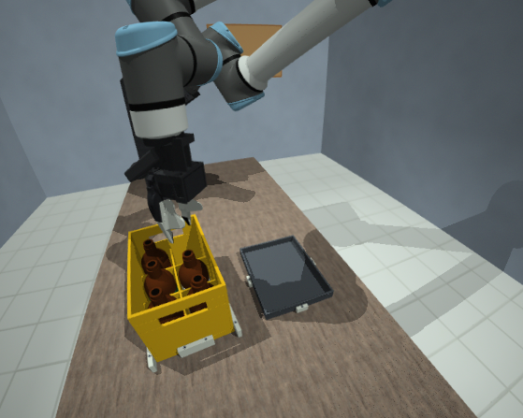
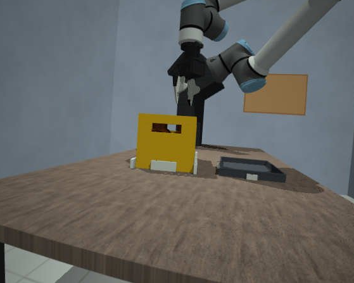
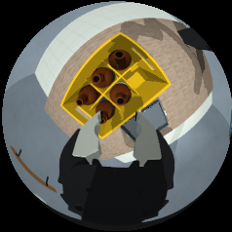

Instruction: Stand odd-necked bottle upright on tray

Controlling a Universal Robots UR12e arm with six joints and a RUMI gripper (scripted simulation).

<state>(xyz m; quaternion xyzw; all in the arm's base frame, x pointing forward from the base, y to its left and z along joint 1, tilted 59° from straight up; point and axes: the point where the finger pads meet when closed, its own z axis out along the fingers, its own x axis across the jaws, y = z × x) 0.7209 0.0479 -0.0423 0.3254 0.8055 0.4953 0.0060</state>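
The yellow crate [image 1: 188,328] [image 2: 165,148] [image 3: 155,84] holds five brown bottles. Three stand in the left row in the top view: a far bottle [image 1: 154,257] [image 3: 120,59], a middle bottle [image 1: 159,281] [image 3: 102,78] and a near bottle [image 1: 156,298] [image 3: 88,96]. Two stand in the right row: a middle bottle [image 1: 193,272] [image 3: 120,94] and a near bottle [image 1: 198,283] [image 3: 104,111]. Which neck differs cannot be told. My gripper [image 1: 180,233] [image 2: 184,104] [image 3: 119,111] is partly open and empty, above the crate. The dark tray [image 1: 286,270] [image 2: 246,166] [image 3: 153,116] holds nothing.
The crate's far right compartment is empty. Crate walls and dividers surround the bottles. The tray lies right of the crate in the top and exterior views, with a gap between. Small white blocks [image 1: 196,346] [image 2: 163,166] sit against the crate, and others [image 1: 301,308] [image 2: 251,176] against the tray.
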